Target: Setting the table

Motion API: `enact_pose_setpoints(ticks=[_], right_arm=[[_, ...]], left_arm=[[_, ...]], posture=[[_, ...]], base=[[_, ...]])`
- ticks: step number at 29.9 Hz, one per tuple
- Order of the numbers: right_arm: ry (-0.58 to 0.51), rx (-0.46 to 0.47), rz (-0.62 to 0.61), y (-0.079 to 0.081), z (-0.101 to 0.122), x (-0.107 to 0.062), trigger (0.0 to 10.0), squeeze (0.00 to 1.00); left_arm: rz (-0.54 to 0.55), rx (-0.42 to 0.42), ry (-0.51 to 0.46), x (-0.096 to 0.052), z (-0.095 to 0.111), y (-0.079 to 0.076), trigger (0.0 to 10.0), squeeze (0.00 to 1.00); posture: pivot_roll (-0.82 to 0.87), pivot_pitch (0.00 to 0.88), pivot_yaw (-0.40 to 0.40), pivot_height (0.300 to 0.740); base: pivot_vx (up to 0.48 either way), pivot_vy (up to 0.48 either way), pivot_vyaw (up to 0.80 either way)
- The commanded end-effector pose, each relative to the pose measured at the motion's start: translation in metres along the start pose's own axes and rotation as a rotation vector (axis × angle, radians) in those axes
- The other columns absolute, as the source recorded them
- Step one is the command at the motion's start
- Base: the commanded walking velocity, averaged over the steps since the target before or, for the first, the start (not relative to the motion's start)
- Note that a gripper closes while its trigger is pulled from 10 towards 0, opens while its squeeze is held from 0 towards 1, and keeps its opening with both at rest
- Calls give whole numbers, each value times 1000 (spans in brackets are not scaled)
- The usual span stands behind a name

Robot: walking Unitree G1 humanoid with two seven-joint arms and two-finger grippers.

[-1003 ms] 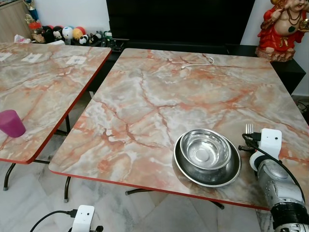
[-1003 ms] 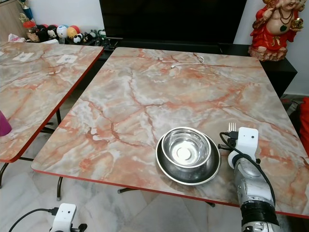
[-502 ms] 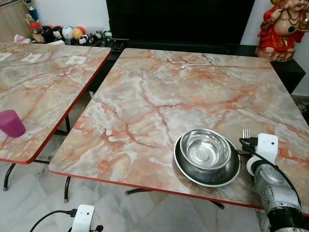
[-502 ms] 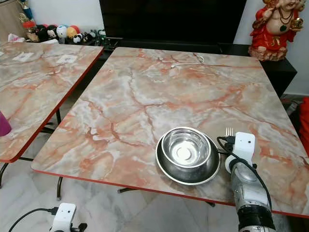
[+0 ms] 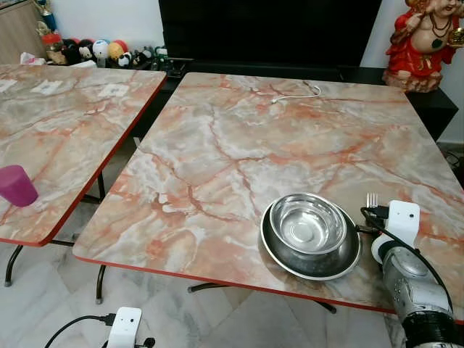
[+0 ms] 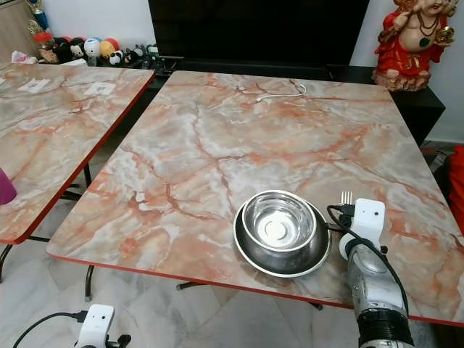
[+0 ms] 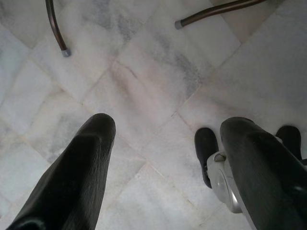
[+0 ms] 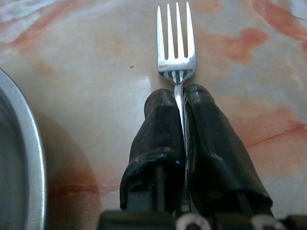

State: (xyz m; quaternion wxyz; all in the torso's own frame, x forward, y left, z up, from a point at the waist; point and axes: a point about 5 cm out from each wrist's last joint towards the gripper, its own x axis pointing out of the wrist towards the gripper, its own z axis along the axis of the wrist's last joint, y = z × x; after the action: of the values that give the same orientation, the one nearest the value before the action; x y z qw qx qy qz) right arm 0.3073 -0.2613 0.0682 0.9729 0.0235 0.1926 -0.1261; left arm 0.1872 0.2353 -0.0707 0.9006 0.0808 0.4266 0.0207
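Big table (image 5: 239, 145): A flat, smooth top with pink, orange and grey swirls like marble, and a thin red edge. It is where the meal things go, so the robot stands at its near side.

Second table (image 5: 58, 123): Same swirly top, off to the left with a gap between the two. A small purple cup (image 5: 16, 185) sits near its edge, well apart from the dishes.

Floor (image 7: 144, 96): Pale stone tiles with grey streaks. Thin dark table legs end in little caps on it.

Plate (image 5: 311, 254): Round, shiny metal, lying flat near the table's front edge, ready for someone to eat from.

Bowl (image 5: 307, 224): Round, shiny metal, sitting inside the plate so the two make one place.

Right gripper (image 8: 178, 103): Its two black rubbery fingers are pinched tight on the fork's thin handle, low over the table just to the right of the plate. I think it is about to lay the fork down there.

Left gripper (image 7: 163, 139): Hangs high above the floor with its fingers spread apart, holding nothing.

Fork (image 8: 175, 45): Thin, silver, four prongs, pointing away from the robot, beside the plate.
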Motion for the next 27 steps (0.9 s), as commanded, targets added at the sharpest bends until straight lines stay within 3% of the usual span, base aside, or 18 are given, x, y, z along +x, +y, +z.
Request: enact_pose_setpoints(ticks=[1, 18, 19, 21, 27], right_arm=[[10, 14, -5, -1, -5, -1, 10000, 0], [26, 18, 2, 2, -11, -1, 10000, 0], [25, 19, 2, 2, -11, -1, 10000, 329], [24, 20, 1, 2, -11, -1, 10000, 384], [24, 21, -3, 2, -11, -1, 10000, 384]], left_arm=[[5, 12, 12, -1, -3, 3, 10000, 0], [6, 15, 10, -1, -3, 4, 10000, 0], [6, 15, 11, -1, -3, 5, 10000, 0], [7, 16, 11, -1, -3, 5, 10000, 0], [7, 18, 13, -1, -3, 5, 10000, 0]], posture=[[38, 31, -13, 740], [46, 39, -12, 740], [46, 40, -10, 740], [46, 40, -10, 740], [47, 41, -10, 740]], base=[[0, 0, 0], [0, 0, 0], [0, 0, 0], [0, 0, 0], [0, 0, 0]])
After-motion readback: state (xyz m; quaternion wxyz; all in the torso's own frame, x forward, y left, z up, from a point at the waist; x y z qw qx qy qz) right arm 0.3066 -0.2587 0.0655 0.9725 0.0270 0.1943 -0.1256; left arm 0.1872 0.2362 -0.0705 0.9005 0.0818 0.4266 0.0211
